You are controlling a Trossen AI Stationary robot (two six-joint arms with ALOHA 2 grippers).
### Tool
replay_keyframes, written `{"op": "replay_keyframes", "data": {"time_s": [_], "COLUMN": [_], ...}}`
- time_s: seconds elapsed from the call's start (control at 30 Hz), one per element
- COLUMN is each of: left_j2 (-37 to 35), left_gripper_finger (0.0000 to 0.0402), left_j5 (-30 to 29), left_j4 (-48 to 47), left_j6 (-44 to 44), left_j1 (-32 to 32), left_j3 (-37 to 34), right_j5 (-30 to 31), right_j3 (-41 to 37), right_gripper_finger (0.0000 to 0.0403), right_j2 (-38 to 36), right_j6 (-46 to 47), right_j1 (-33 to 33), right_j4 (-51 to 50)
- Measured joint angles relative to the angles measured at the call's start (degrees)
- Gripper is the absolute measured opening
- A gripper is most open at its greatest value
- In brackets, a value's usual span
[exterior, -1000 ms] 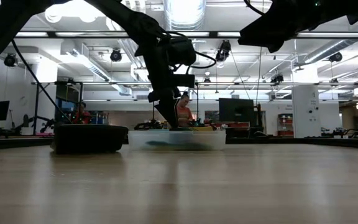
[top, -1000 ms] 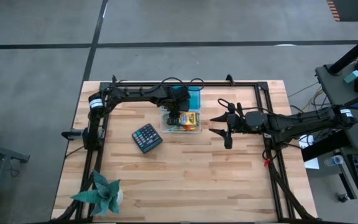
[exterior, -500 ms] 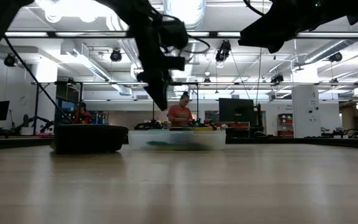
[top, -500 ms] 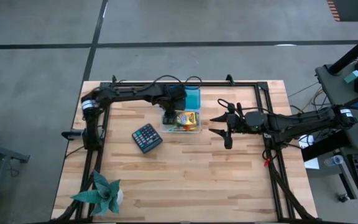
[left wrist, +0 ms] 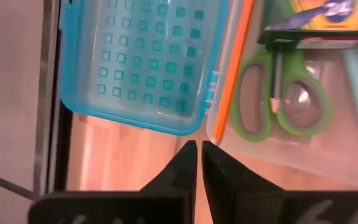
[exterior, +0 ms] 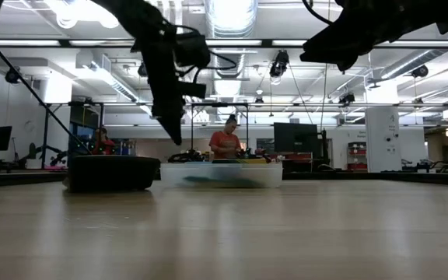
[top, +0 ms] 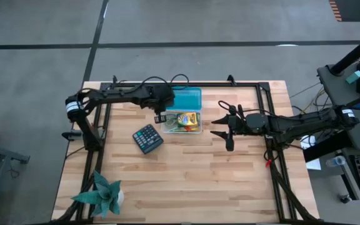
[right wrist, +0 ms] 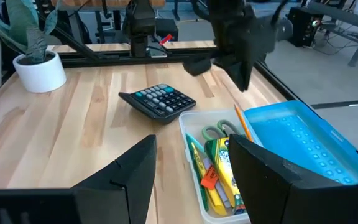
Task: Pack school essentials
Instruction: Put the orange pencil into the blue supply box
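The left arm reaches along the far edge of the table, its forearm level and its wrist turned down, so the left gripper (top: 159, 117) hangs above the wood just beside the clear box (top: 197, 129), on the side nearer the calculator (top: 147, 138). In the left wrist view its two dark fingers (left wrist: 185, 163) stand almost together with only a sliver between them, and they hold nothing. The box lies open near the middle of the table with its blue lid (top: 187, 99) flung back flat toward the far edge. Inside it are the crayon pack (top: 188, 119), the green scissors (left wrist: 283, 99), an orange pencil (left wrist: 236, 51) along the hinged wall, a pen (right wrist: 193, 157) and an orange eraser (right wrist: 209, 180), all lying loose and close together. The right arm stretches in level from the right side, its wrist straight, and the right gripper (top: 220, 125) floats just beside the box's other end, apart from it. Its fingers (right wrist: 132, 163) are spread wide and empty, with the box showing between them in the right wrist view. A potted plant (top: 102, 193) stands at the near left corner, well apart from both arms. In the low view a person (exterior: 225, 143) in an orange top shows in the room beyond.
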Motion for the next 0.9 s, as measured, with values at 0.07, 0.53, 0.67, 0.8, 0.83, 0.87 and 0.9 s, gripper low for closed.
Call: {"op": "replay_keyframes", "data": {"time_s": [0.07, 0.53, 0.67, 0.8, 0.83, 0.87, 0.9], "left_j2": [0.10, 1.07, 1.07, 1.52, 1.89, 2.29, 2.82], "left_gripper_finger": [0.0007, 0.0000, 0.0000, 0.0000, 0.0000, 0.0000, 0.0000], "left_j5": [-0.02, 2.21, 2.29, 2.30, 2.30, 2.32, 2.32], "left_j4": [3.48, 9.29, 11.44, 12.20, 12.22, 12.08, 12.09], "left_j6": [-0.28, -2.76, -2.87, -2.87, -2.89, -2.91, -2.91], "left_j1": [0.41, 0.56, 0.56, 0.56, 0.56, 0.58, 0.57], "left_j3": [-2.59, -6.74, -6.89, -6.87, -6.85, -6.87, -6.87], "right_j5": [0.01, 0.04, 0.05, 0.05, 0.05, 0.05, 0.07], "right_j3": [-0.02, -0.04, -0.09, -0.09, -0.11, -0.12, -0.17], "right_gripper_finger": [0.0189, 0.0189, 0.0189, 0.0189, 0.0189, 0.0189, 0.0189], "right_j2": [0.00, 0.00, 0.00, 0.00, 0.00, 0.00, 0.00], "right_j6": [-0.03, -1.09, -1.10, -1.10, -1.11, -1.10, -1.09], "right_j1": [0.00, 0.00, 0.00, 0.00, 0.00, 0.00, 0.00], "right_j4": [0.05, 0.34, 0.32, 0.32, 0.32, 0.32, 0.32]}}
